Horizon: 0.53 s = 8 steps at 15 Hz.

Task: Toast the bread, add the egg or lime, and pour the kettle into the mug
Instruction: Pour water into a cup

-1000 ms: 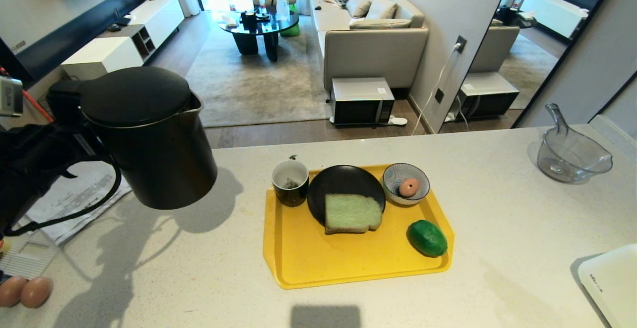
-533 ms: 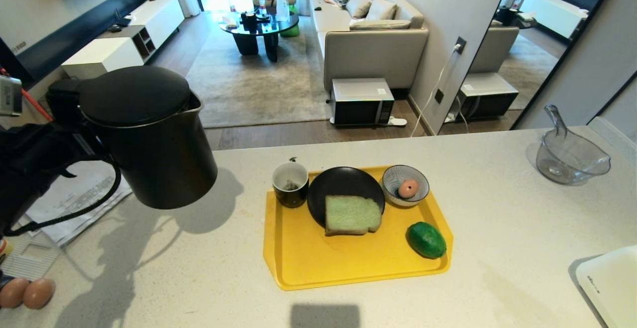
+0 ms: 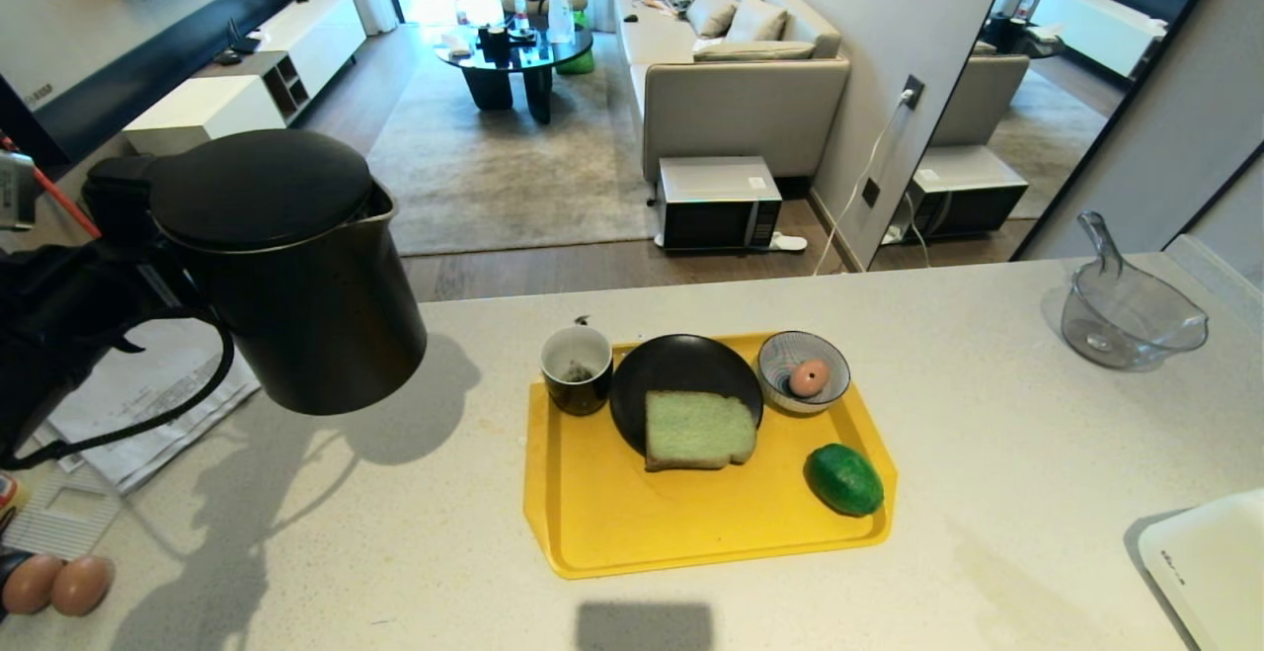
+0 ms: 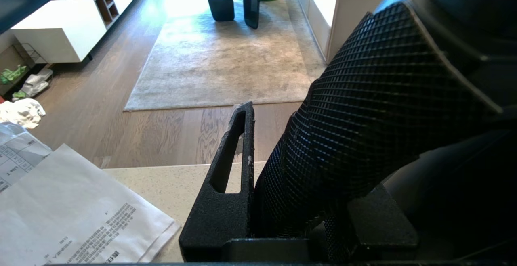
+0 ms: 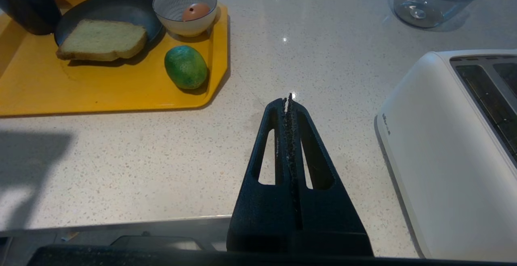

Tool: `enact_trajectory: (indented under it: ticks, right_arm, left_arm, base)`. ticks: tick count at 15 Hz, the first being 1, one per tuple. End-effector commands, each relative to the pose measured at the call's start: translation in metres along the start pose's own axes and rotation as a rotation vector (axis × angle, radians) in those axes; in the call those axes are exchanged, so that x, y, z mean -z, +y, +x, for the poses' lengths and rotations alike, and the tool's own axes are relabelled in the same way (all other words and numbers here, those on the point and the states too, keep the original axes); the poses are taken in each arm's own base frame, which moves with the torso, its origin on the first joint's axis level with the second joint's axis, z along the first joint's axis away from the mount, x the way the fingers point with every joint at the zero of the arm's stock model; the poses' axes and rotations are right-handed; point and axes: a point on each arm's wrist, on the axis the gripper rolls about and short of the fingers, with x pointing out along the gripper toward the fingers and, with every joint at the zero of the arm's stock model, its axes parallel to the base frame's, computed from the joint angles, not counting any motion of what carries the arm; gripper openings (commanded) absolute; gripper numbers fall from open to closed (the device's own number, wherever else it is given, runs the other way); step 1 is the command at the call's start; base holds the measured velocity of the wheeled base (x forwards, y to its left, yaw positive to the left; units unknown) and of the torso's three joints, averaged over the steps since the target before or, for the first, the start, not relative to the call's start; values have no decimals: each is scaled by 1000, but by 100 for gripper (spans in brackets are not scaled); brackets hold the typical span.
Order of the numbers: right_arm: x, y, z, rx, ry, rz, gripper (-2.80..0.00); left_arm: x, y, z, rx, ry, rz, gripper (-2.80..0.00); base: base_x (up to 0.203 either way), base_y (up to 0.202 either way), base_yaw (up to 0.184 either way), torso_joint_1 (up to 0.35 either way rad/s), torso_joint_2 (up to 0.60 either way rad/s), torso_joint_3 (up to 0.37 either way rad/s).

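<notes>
Yellow tray (image 3: 632, 523) on a speckled countertop (image 3: 987, 414), black plate (image 3: 671, 379) and blue-striped bowl (image 3: 828, 394) holding an egg (image 3: 809, 376) on it, clear glass jug (image 3: 1131, 320) far right, white toaster (image 5: 440, 149), papers (image 3: 148, 404), two eggs (image 3: 54, 584) at left edge.

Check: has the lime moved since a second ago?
No. The lime keeps its spot in the tray's near right corner; the slight shift is the camera's.

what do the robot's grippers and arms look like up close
Both are matte black. The right gripper has two tapering, rough-textured fingers, each with a long slot cut through. The left gripper matches, one slotted finger showing, and a thin black cable loops below that arm.
</notes>
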Motion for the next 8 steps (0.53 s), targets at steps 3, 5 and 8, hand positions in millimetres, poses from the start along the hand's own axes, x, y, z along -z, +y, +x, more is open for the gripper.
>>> enact_trajectory:
  ticks: [3,5,8]
  right_arm:
    - [0,0,0,1,0,-1,-280]
    - [0,0,0,1,0,-1,-280]
    - [0,0,0,1,0,-1,-280]
  left_arm:
    - [-2,1,0,-5,-14,4,-280]
    - [-3,2,-1,-6,-16,6,-280]
    - [-5,2,-2,-7,-20,12,-280]
  base:
    - [0,0,0,58,-111,-55]
    - [0,0,0,79,-121,-65]
    - [0,0,0,57,-110,-52]
